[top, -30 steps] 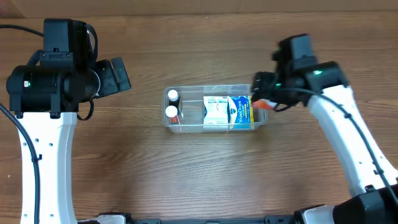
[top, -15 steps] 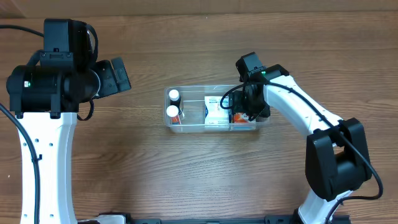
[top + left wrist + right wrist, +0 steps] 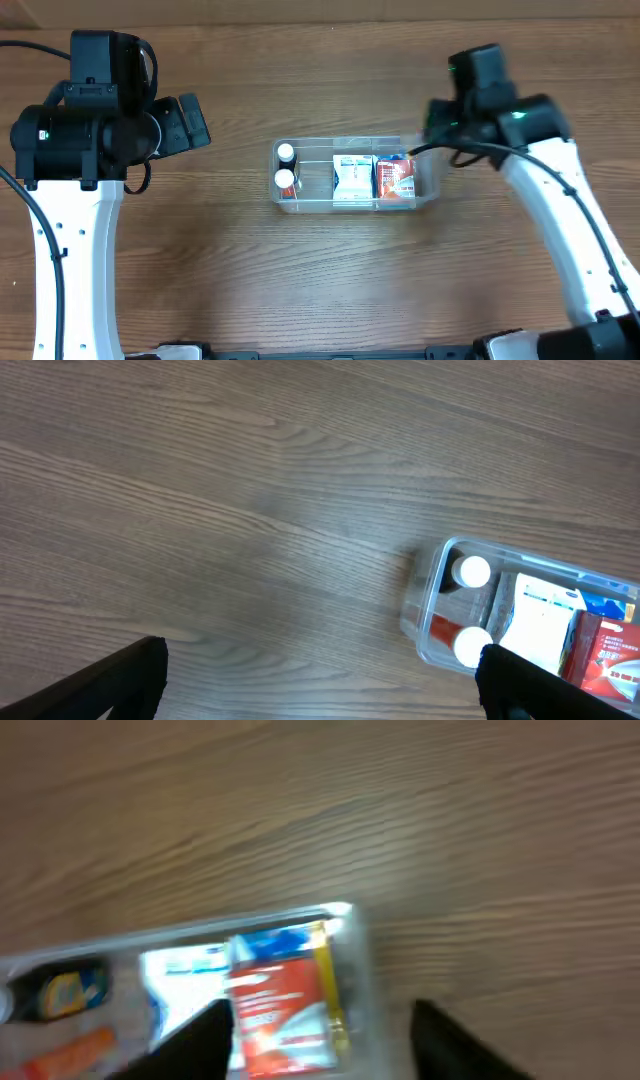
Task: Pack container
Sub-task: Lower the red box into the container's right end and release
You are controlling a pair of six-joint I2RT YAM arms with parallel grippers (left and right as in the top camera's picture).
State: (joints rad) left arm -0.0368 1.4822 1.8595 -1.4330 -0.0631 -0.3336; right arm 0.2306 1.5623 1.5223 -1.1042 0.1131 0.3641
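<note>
The clear plastic container (image 3: 428,188) lies at the table's middle. It holds two small white-capped bottles (image 3: 286,167) at its left end, a white and blue packet (image 3: 352,180) in the middle and a red packet (image 3: 396,178) at its right end. It also shows in the left wrist view (image 3: 425,622) and, blurred, in the right wrist view (image 3: 357,960). My right gripper (image 3: 318,1040) is open and empty above the container's right end. My left gripper (image 3: 320,685) is open and empty, raised to the left of the container.
Bare wooden tabletop (image 3: 320,290) lies all round the container. The two white arm links stand at the left (image 3: 60,260) and right (image 3: 570,250) sides.
The red packet now lies in the container's right end. My right gripper has let go of it and drawn back up and to the right. The container has shifted slightly right. The left arm is still.
</note>
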